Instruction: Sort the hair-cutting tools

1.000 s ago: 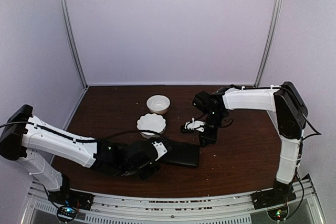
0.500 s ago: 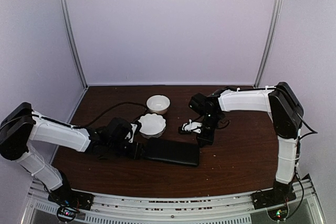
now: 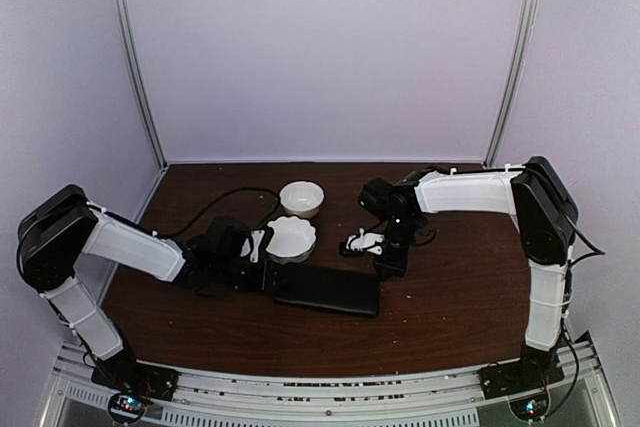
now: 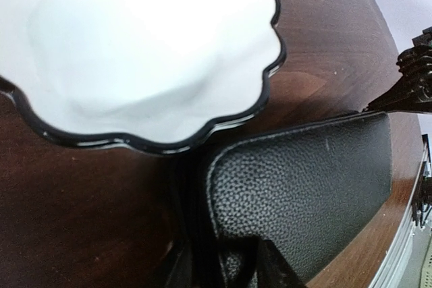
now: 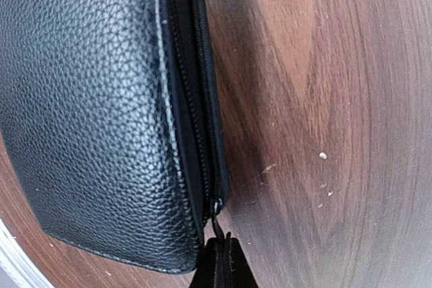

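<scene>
Claw, right [image 5: 217,262]: clenched on the zipper pull [image 5: 216,219] at the right end of the black leather case [image 5: 88,99].
Claw, left [image 4: 228,269]: its fingers sit either side of the case's left end; whether they grip it cannot be told.
Case: lies flat on the brown counter [image 3: 450,297].
Scalloped white bowl [image 4: 135,45]: just behind the case's left end.
Round white bowl [image 3: 301,198]: farther behind the case, past the scalloped one.
Hair-cutting tools: not visible in any view.
</scene>
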`<state>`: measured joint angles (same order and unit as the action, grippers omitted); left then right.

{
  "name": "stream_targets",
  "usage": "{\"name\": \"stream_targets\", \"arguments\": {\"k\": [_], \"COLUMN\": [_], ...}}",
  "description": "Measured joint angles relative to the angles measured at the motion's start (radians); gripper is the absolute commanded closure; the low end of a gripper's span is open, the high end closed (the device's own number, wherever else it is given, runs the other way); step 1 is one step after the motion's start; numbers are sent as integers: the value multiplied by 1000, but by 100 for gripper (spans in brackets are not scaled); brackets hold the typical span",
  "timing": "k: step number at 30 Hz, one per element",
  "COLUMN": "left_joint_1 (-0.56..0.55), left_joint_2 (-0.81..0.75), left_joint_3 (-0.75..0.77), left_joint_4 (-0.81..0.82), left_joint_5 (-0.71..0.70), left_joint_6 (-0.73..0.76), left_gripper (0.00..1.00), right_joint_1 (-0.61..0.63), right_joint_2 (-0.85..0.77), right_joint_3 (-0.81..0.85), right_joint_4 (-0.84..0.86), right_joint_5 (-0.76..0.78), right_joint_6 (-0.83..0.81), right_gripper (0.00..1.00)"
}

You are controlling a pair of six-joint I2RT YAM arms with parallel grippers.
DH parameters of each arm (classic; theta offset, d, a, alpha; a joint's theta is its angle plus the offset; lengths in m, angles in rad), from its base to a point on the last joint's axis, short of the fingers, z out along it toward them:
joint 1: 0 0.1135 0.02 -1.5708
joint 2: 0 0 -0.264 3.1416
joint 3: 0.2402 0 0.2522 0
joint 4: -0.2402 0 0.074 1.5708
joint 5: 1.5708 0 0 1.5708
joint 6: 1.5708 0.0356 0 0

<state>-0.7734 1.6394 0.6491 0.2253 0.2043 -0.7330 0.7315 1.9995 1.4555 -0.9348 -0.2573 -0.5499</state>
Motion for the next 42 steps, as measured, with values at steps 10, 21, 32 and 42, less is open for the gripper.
{"name": "stream_targets", "arguments": {"k": [10,21,32,42], "left_joint_1": [19,9,2,-80], "left_joint_2": [23,-179,-380,-701], "left_joint_3": [-2,-234,-426,-363], "left_joint_4": [90,181,202,-282], "left_joint_5": [61,-32,-114,-331], "left_joint_6": [-47,-166,-315,-156], "left_gripper": [100,100,100,60], "right_joint_1": [13,17,107,175], "right_joint_2": [0,0,-28,-27], "right_joint_3": [1,-4,-88,-77], "right_joint_4": [10,47,123,101], "right_joint_5": [1,-25,-87,-82], "right_joint_6": [0,-3,21,25], "right_gripper": [100,100,100,100]}}
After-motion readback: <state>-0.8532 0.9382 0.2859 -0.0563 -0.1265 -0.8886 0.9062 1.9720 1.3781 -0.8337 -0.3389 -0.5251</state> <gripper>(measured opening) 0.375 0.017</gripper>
